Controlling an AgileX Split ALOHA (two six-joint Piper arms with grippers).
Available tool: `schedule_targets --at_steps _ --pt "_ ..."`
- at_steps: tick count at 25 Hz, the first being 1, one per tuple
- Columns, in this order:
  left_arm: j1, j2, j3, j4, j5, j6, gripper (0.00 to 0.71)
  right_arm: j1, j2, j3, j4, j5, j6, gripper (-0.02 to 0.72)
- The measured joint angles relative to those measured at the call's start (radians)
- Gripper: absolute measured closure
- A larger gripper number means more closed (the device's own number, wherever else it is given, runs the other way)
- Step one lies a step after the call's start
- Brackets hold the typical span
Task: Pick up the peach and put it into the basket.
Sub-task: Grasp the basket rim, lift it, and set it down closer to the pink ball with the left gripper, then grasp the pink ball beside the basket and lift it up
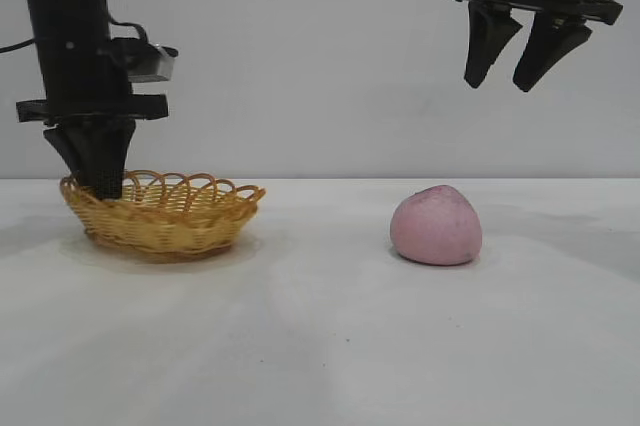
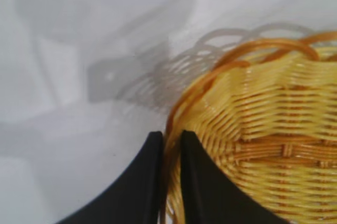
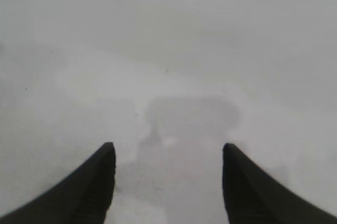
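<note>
Two left fingers (image 2: pixel 202 182) pinching basket (image 2: pixel 274 145) rim.

No readable text, label, brand, number or sign in any view.

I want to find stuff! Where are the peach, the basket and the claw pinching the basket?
peach (image 1: pixel 436 226), exterior view, middle of its pink front.
basket (image 1: pixel 170 221), exterior view, woven front wall.
left gripper (image 2: pixel 168 176), left wrist view, between fingertips clamping the basket's rim.
</note>
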Motion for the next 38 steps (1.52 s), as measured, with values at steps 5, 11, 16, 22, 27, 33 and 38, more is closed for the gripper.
schedule_targets --at_steps 5,11,16,22,27,33,38 --pt "-0.044 -0.078 0.145 -0.159 -0.122 0.050 0.710 0.000 0.000 0.000 0.014 0.013 0.000 0.324" --pt "-0.056 -0.087 0.160 -0.186 -0.146 0.053 0.611 0.000 0.000 0.000 0.018 0.024 -0.002 0.324" --pt "-0.056 -0.090 0.206 -0.187 -0.173 0.049 0.606 0.000 0.000 0.000 0.018 0.028 -0.004 0.324" --pt "-0.056 -0.137 0.226 -0.106 -0.169 0.046 0.422 0.000 0.000 0.000 0.019 0.035 -0.013 0.324" --pt "-0.025 -0.228 0.226 0.006 -0.131 0.040 0.297 0.002 0.000 0.000 0.028 0.036 -0.017 0.324" --pt "-0.016 -0.269 0.182 0.444 -0.177 -0.215 0.271 0.013 0.000 0.000 0.044 0.036 -0.025 0.324" --pt "0.046 -0.269 0.182 0.535 -0.177 -0.278 0.271 0.013 0.000 0.000 0.048 0.041 -0.025 0.324"
